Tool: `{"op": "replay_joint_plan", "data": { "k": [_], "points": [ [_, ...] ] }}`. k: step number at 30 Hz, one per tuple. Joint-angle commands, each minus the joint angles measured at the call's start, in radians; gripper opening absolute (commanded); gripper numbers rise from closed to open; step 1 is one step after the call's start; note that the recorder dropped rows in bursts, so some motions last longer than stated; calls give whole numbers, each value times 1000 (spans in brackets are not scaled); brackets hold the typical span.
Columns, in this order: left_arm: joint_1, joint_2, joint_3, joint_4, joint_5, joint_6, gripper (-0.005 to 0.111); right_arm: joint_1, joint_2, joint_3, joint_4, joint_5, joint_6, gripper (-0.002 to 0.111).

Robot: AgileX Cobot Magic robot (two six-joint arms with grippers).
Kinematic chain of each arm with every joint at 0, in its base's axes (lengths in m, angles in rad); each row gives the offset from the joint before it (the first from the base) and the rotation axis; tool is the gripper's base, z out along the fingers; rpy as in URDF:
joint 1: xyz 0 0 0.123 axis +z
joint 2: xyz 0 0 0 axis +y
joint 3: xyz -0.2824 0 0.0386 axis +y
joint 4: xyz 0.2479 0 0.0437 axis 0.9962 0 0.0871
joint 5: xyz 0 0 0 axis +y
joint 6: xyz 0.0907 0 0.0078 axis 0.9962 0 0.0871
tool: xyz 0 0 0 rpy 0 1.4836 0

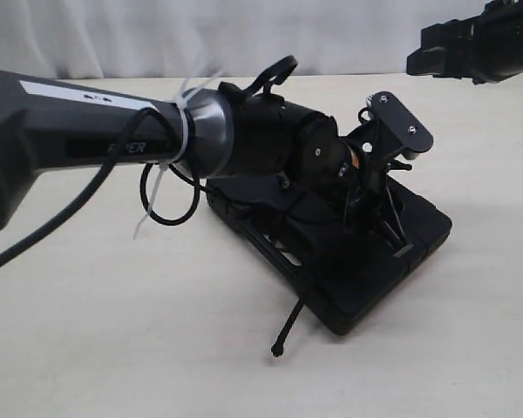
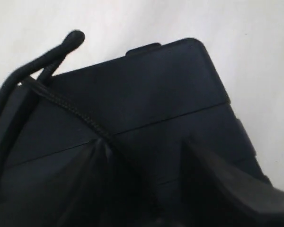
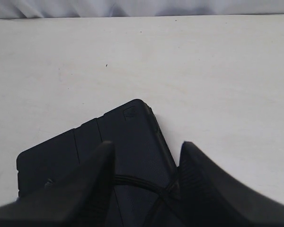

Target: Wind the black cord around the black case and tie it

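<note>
Nearest the camera, the knotted tip of the black cord hangs off the near edge of the black case down to the pale bench. From there the cord climbs over that edge and runs slantwise across the case's top. The case lies flat on the bench.

Directly above the case, the left fingers stand apart and released. The cord passes along the inner side of one of them without being pinched.

Behind the case on its left, the left arm shows lettering of which only "ER" reads. A white strip on the arm's top has print too small to make out. A white zip tie binds a black cable at the wrist.

Far beyond the case, up high, hangs the right arm. The right fingers are spread and hold nothing. A small embossed mark at the case's corner cannot be read.
</note>
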Motion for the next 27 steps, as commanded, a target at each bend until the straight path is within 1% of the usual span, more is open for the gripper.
{"op": "replay_joint_plan", "data": {
  "k": [1,3,4,6,7,9,11,12,13,17,18,21,24,27],
  "points": [
    [-2,30,-7,-4,-75,-20,45,-3,-7,5,7,0,0,41],
    [-2,36,-16,-4,-93,-33,45,-3,-7,5,7,-4,0,41],
    [-2,45,-30,-4,-88,-33,42,-3,-7,5,7,-4,0,41],
    [0,59,-30,2,-69,-31,30,-3,-7,5,7,-4,0,41],
    [0,69,-30,29,-30,-31,21,-3,-7,5,7,-4,0,41],
    [0,71,-30,118,53,-31,13,-3,-7,5,7,-4,0,41],
    [0,71,-46,233,178,-44,2,-3,-7,5,7,-5,0,41],
    [0,71,-55,268,211,-58,0,-3,-7,5,7,-5,0,41],
    [0,71,-67,298,253,-74,0,-3,-7,5,7,-5,0,41],
    [0,71,-143,428,513,-85,0,-3,-7,5,7,-5,0,41],
    [0,71,-152,451,551,-85,0,-3,-7,5,7,-5,0,41],
    [0,64,-167,469,637,-85,0,-3,-7,5,7,-5,0,41],
    [4,-22,-167,477,681,-85,0,-3,-7,5,7,4,0,41],
    [44,-128,-167,460,746,-85,0,-3,-7,5,7,26,0,41]
  ]
}}
